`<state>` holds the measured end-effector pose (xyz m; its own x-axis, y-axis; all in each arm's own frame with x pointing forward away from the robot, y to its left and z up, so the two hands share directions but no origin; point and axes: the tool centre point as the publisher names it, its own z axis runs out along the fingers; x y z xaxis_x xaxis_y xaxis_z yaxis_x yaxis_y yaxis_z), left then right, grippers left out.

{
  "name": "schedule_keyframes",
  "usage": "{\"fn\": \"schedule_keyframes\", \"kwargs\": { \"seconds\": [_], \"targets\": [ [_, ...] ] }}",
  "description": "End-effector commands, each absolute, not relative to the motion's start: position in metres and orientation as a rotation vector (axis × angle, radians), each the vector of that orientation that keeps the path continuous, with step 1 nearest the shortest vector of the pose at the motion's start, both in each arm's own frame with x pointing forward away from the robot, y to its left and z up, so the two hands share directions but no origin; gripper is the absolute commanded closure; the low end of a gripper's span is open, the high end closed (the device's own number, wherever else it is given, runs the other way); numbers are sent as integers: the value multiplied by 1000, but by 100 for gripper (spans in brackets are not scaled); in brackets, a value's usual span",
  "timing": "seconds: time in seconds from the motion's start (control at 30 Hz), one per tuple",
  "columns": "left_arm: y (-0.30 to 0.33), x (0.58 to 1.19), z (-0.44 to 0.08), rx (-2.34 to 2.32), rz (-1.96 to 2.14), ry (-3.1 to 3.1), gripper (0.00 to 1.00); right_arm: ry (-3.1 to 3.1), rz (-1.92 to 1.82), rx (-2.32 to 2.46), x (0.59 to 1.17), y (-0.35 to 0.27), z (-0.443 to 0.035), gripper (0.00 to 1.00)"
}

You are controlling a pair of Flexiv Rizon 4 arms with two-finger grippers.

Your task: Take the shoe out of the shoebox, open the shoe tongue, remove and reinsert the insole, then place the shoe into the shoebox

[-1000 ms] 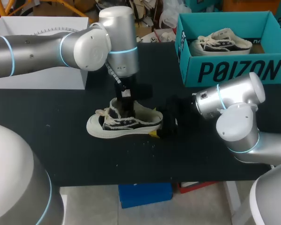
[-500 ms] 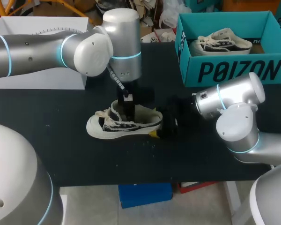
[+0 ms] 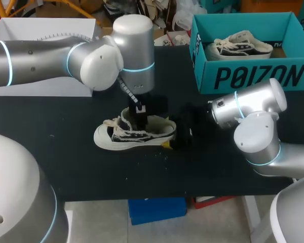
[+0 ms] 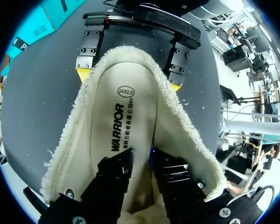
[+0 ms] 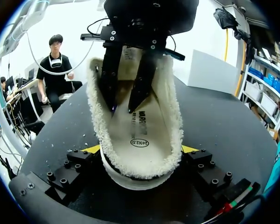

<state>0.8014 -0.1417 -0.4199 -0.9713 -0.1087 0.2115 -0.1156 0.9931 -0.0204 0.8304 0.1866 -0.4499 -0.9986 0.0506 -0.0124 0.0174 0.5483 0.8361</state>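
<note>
— Where is our left gripper (image 4: pixel 141 157)?

— Down inside the shoe (image 4: pixel 189 137). Its fingers (image 4: pixel 114 179) stand slightly apart with their tips on the insole (image 4: pixel 130 107), and nothing is pinched between them (the insole lies flat beneath them, as far as we can see).

— And the shoe itself?

— It sits upright on its sole on the black table (image 3: pixel 66 162), with its fleecy collar spread around our left fingers. Ahead of them, at the heel, our right gripper (image 5: pixel 140 150) is clenched on the shoe, one yellow tip (image 5: pixel 91 149) pressed against each side.

— And the shoebox (image 3: pixel 253 76)?

— It is well apart from both grippers, beyond the right one and off to its side, open on top. A second shoe (image 3: pixel 238 45) lies in it.
</note>
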Motion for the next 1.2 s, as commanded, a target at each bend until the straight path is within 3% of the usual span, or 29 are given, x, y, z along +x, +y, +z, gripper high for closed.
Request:
{"fn": "schedule_keyframes", "kwargs": {
  "seconds": [0.03,0.4,0.87,1.07,1.2],
  "targets": [
    [-144,796,-440,190,49,-2968,71,2736,1473,63,833,187,-450,100],
    [-142,799,-444,267,-10,-3096,67,2736,1473,63,833,187,-450,100],
    [-135,810,-450,367,-86,-3242,72,2736,1473,63,833,187,-450,100],
    [-134,811,-453,393,-120,-3301,75,2736,1473,63,833,187,-450,100],
    [-136,807,-454,364,-133,-3325,84,2736,1473,63,833,187,-450,100]
  ]
}}
